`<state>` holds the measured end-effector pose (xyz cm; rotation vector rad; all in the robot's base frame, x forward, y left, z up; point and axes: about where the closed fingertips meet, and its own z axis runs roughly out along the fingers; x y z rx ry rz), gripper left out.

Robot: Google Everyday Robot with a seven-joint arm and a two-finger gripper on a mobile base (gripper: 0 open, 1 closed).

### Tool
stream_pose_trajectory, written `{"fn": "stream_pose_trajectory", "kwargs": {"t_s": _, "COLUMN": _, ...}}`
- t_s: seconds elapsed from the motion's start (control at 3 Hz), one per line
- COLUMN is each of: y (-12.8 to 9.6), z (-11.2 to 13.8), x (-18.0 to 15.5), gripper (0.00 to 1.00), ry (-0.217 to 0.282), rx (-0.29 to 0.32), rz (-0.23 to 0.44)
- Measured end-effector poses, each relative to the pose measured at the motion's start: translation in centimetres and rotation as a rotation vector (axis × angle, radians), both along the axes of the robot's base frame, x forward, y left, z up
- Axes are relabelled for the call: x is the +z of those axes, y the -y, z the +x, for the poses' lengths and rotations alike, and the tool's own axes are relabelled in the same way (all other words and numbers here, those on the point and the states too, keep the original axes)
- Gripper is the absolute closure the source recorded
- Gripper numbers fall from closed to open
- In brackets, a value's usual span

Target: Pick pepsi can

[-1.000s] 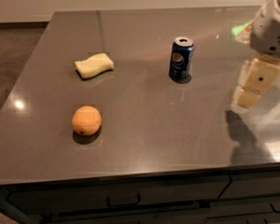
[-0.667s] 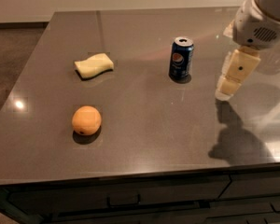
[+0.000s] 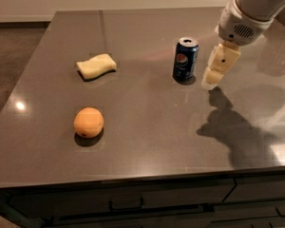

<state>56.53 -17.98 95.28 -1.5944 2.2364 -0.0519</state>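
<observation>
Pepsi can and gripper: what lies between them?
Only a bare strip of table, seen in the camera view; the gripper hangs close beside the pepsi can.

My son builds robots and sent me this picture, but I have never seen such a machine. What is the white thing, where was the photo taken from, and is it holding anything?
The white thing at the upper right is the robot's arm. The cream piece at its end is the gripper, the part it uses to grasp things. There is only one picture here. It looks down on a dark grey counter from above, but where the camera is mounted cannot be told.

Three things are on the counter: a blue pepsi can standing upright, a yellow sponge further left, and an orange nearer the front edge.

The gripper hangs close beside the can, on its right in the picture. It holds nothing, and there seems to be a small gap between it and the can.
</observation>
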Motion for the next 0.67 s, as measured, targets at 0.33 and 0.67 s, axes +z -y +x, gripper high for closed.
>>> {"fn": "stream_pose_trajectory", "kwargs": {"t_s": 0.33, "y": -0.7, "z": 2.8, "x": -1.4, "gripper": 0.0, "ry": 0.003, "rx": -0.041, "rz": 0.049}}
{"fn": "stream_pose_trajectory", "kwargs": {"t_s": 0.67, "y": -1.3, "z": 5.7, "x": -2.5, "gripper": 0.0, "ry": 0.015, "rx": -0.091, "rz": 0.101}}
